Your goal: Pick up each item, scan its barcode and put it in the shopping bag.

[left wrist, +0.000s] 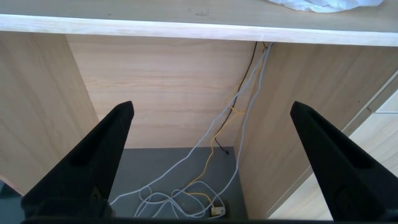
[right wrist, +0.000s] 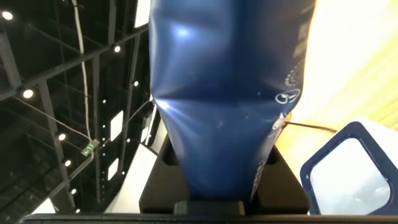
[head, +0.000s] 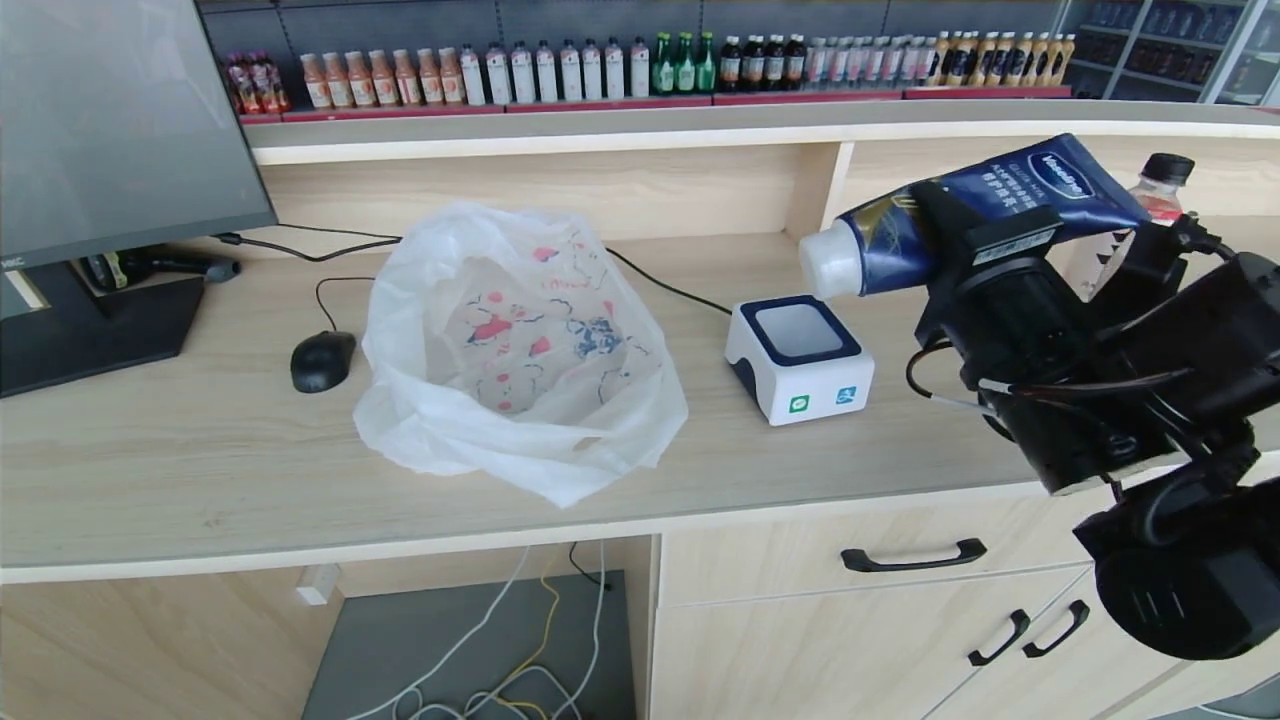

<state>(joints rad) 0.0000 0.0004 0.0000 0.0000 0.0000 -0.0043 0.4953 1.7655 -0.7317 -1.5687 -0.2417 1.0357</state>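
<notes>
A dark blue tube (head: 985, 215) with a white cap (head: 828, 263) hangs in the air, lying nearly level, cap end over the far right corner of the white barcode scanner (head: 797, 358). My right gripper (head: 950, 230) is shut on the tube (right wrist: 227, 93) around its middle. The scanner's window (right wrist: 345, 171) lies below the tube. A white shopping bag (head: 518, 350) with red and blue prints sits open on the counter, left of the scanner. My left gripper (left wrist: 211, 155) is held open in front of the counter's edge, nothing between its fingers (left wrist: 93, 155).
A black mouse (head: 322, 360) lies left of the bag, a monitor (head: 110, 120) at the far left. A clear bottle with a black cap (head: 1160, 185) stands behind my right arm. Cables (left wrist: 205, 180) hang under the counter. Drawers (head: 910, 555) sit below the front edge.
</notes>
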